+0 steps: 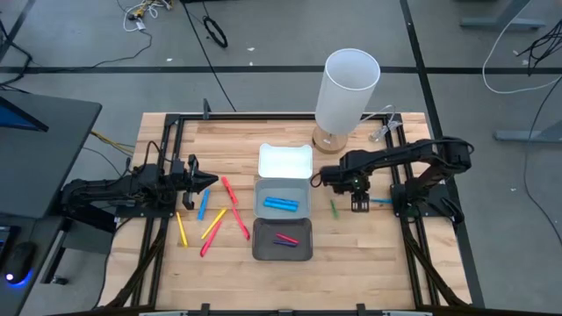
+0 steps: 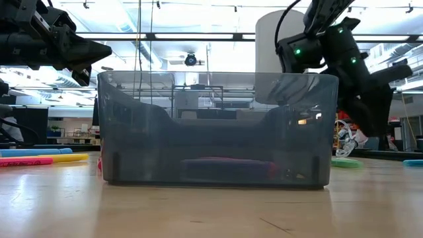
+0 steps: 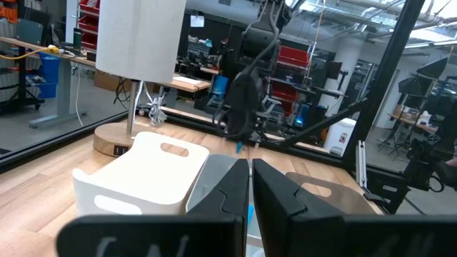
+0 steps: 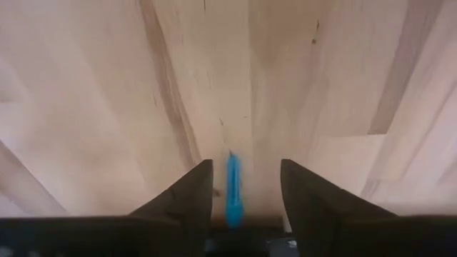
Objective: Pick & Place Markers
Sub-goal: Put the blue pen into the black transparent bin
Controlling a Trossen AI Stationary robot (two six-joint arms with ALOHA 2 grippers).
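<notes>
Several markers lie flat on the table's left half: red (image 1: 226,189), blue (image 1: 203,204), yellow (image 1: 182,228), orange (image 1: 214,224) and two more red ones. A green marker (image 1: 335,208) lies right of the trays. My right gripper (image 4: 246,170) points down, open, just above the table. A blue marker (image 4: 233,189) lies on the wood between its fingers, apart from both. My left gripper (image 1: 207,182) hovers shut above the left-hand markers, pointing toward the trays. Blue markers (image 1: 281,204) lie in the middle tray; a red and a purple one (image 1: 284,238) lie in the dark tray.
Three trays stand in a row at mid-table: white (image 1: 285,151), light grey (image 1: 261,211) and dark grey (image 1: 263,250). A white lamp (image 1: 345,92) on a round wooden base stands at the far edge. Bare wood lies along the near edge.
</notes>
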